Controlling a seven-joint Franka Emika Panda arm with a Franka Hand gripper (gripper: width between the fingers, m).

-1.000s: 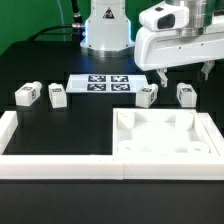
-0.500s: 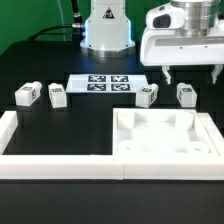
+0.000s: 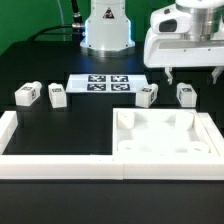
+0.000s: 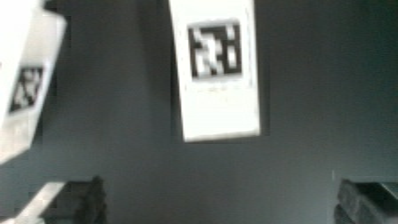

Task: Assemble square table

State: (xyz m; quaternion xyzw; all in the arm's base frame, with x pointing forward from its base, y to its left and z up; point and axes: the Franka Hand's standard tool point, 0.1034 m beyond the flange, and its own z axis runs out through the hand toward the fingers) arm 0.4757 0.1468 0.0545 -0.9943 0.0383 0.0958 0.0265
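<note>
White hand: the hand (image 3: 194, 74) hangs above the counter (image 3: 70, 125) with its fingers wide apart and nothing between them. In the wrist view the hand (image 4: 217, 205) has tagged white legs ahead of it.
Change: within the last second it has slid a little toward the exterior view's right, with the opening the same.
Meaning: it seems to line up for picking a leg. No part is joined yet.
Right leg: the right leg (image 3: 185, 95) lies below the hand. The wrist view shows a tagged leg (image 4: 217, 70), probably the same one, ahead of the fingers and not between them.
Neighbour leg: the neighbour leg (image 3: 148, 96) lies near it, on the exterior view's left.
Table top: the table top (image 3: 118, 135) lies rim up, just in front of these legs, against the border rail (image 3: 55, 158).
Far legs: the first far leg (image 3: 26, 95) and the second far leg (image 3: 57, 96) are well apart from the hand.
Marker board: the marker board (image 3: 102, 82) lies flat behind them.
In the way: nothing blocks the way down, but the neighbour leg is close.
</note>
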